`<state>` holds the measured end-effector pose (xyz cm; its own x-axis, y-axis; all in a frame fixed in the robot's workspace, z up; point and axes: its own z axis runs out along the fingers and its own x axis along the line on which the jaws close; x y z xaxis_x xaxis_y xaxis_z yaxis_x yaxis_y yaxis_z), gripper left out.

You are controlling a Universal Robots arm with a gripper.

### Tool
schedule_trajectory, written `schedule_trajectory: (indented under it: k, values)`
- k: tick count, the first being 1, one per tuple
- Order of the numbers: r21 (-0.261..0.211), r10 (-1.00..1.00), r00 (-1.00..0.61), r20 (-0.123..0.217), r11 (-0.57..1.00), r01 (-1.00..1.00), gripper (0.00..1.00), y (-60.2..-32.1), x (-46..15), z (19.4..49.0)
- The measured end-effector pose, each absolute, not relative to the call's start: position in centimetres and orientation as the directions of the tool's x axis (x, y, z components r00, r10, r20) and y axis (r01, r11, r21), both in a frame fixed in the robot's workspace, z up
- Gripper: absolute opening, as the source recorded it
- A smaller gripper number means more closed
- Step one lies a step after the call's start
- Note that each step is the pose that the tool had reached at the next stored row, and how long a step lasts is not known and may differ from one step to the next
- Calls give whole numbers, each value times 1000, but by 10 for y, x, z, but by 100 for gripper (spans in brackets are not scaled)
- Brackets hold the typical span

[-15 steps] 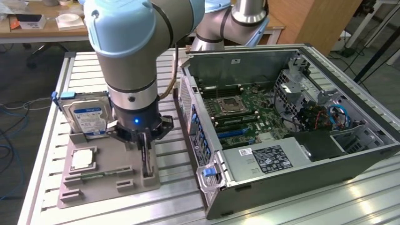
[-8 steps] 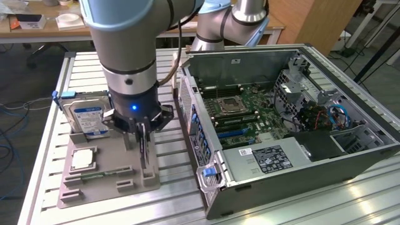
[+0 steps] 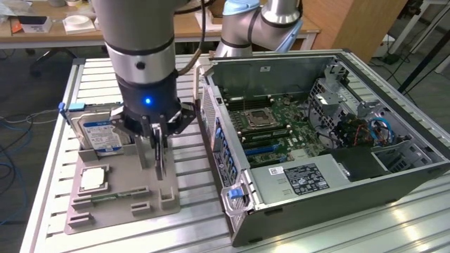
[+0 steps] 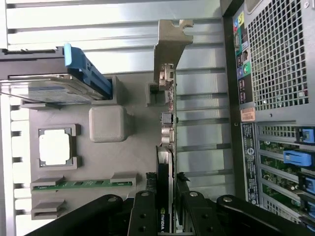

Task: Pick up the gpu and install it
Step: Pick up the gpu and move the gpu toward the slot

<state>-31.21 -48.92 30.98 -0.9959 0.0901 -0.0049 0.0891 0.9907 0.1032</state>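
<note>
The gpu [image 3: 159, 161] hangs in my gripper above the grey holder tray [image 3: 119, 203], a thin black card. In the wrist view the gpu [image 4: 167, 123] shows its silvery end bracket at the far end, still close to the tray [image 4: 133, 157]. My gripper [image 3: 158, 138] is straight above the card and holds it. Seen from the wrist, the gripper [image 4: 166, 211] has one black finger on each side of the card's top edge, pressed against it. The open computer case [image 3: 316, 142] lies at the exterior view's right, motherboard facing up.
On the same tray stand a silver hard drive [image 3: 104, 136] with a blue-white label, a square processor [image 3: 93, 178] and a green memory stick [image 4: 83, 185]. The case's rear panel [image 4: 275, 98] is close beside the tray. A second arm's base rises behind the case.
</note>
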Motion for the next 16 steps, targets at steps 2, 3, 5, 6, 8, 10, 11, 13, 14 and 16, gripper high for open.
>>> schedule_trajectory:
  k: [2,3,5,6,8,10,11,13,14,16]
  values:
    - [103,90,-996,-5,991,89,26,-489,-312,319]
    - [103,90,-996,-5,991,89,26,-489,-312,324]
    - [103,90,-996,-5,991,89,26,-489,-312,333]
    - [103,90,-996,-5,991,89,26,-489,-312,337]
    - [103,89,-996,-5,991,88,26,-489,-312,346]
    - [103,88,-996,-5,991,87,26,-489,-312,356]
    - [103,88,-996,-5,991,87,26,-489,-312,360]
    - [103,87,-996,-5,991,86,26,-489,-312,369]
    - [103,87,-996,-5,991,86,26,-489,-312,374]
    - [103,85,-996,-5,991,84,26,-489,-312,383]
